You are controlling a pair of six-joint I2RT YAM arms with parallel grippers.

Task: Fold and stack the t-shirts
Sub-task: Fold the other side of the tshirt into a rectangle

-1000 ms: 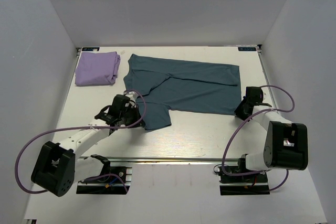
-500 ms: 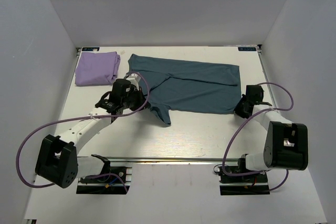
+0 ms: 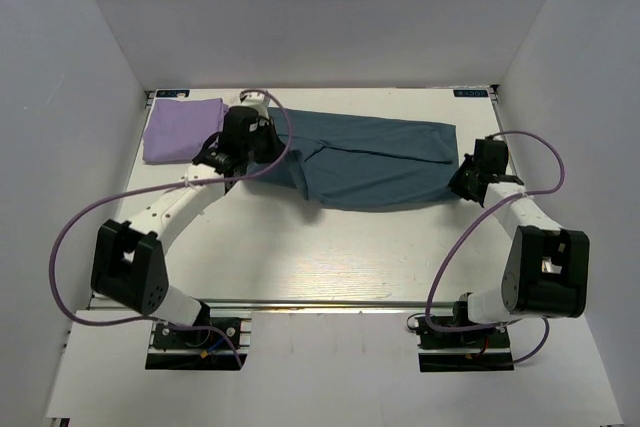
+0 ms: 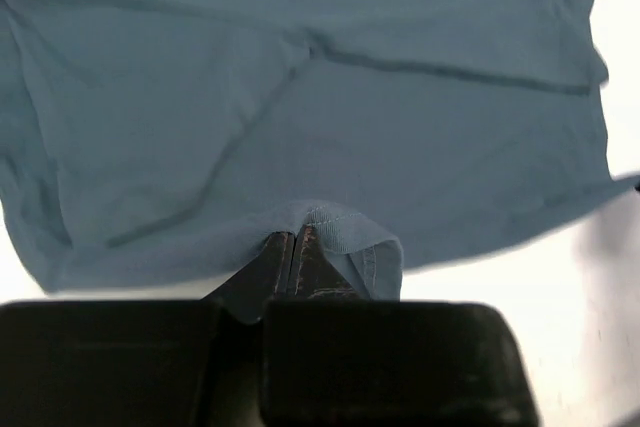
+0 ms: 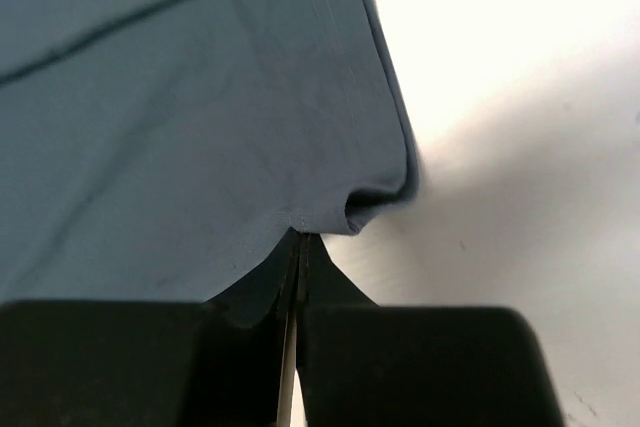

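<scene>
- Top external view: the slate-blue t-shirt (image 3: pixel 375 162) lies spread sideways across the far middle of the white table (image 3: pixel 340 247), with a dark crease running along its length.
- The lavender t-shirt (image 3: pixel 180 130) sits folded in the far-left corner, just beside the blue one's left end.
- Left gripper (image 4: pixel 292 249) is pressed together on a hemmed edge at the blue shirt's left end (the wrist view shows the hem curling up around the fingertips).
- Right gripper (image 5: pixel 299 245) is likewise closed, pinching the hem at the shirt's near-right corner, where the cloth lifts slightly off the table.
- A purple cable (image 3: pixel 75 232) loops out from each arm; the left arm's also arcs over the blue shirt's far-left edge, hiding a little of it.
- White walls (image 3: pixel 320 17) enclose the table on the left, far and right sides.
</scene>
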